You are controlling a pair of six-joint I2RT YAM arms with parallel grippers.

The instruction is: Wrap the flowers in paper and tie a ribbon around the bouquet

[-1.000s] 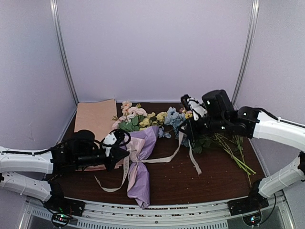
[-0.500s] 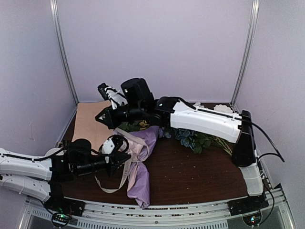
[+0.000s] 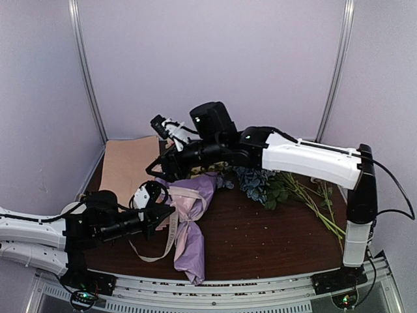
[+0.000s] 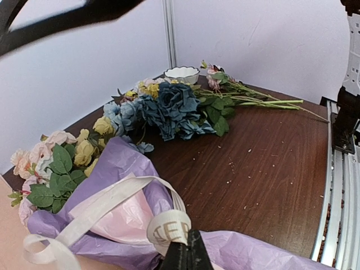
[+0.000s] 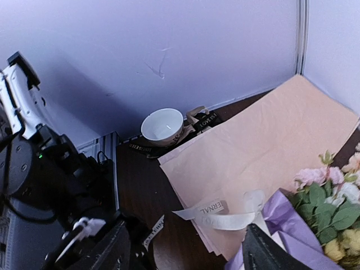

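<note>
Bouquet [image 3: 191, 225] lies on the table [image 4: 253, 169], wide end toward the back wall, narrow tail pointing to the near edge. The wrap is purple paper [image 4: 121, 160] with a pink inner face showing at the fold. Flowers [image 4: 59, 162] stick out of the wide end: pink roses, yellow blooms, green leaves.

Ribbon [image 4: 169, 225]: cream, with printed lettering. One band arches over the paper at the bouquet's waist. A loose loop hangs off the left side onto the table. In the right wrist view a further stretch curls loosely in the air above the tan paper sheet [image 5: 264, 140], beside the purple edge.

Left fingers [image 4: 188, 250]: closed, pinching a folded bit of ribbon right at the bouquet's waist. The arm is low, coming in from the left.

Right fingers [image 5: 187, 239]: spread wide, nothing between them. The arm reaches across from the right side. The fingers sit above the flower end and the near corner of the tan sheet. I cannot tell whether they touch anything.

Other items: a blue flower bunch [image 4: 169, 104] lies to the right of the bouquet, just beside its blooms, long stems trailing right. A white bowl [image 5: 162, 125] sits at the wall past the tan sheet, with a black lettered ribbon [image 5: 202, 119] beside it.
</note>
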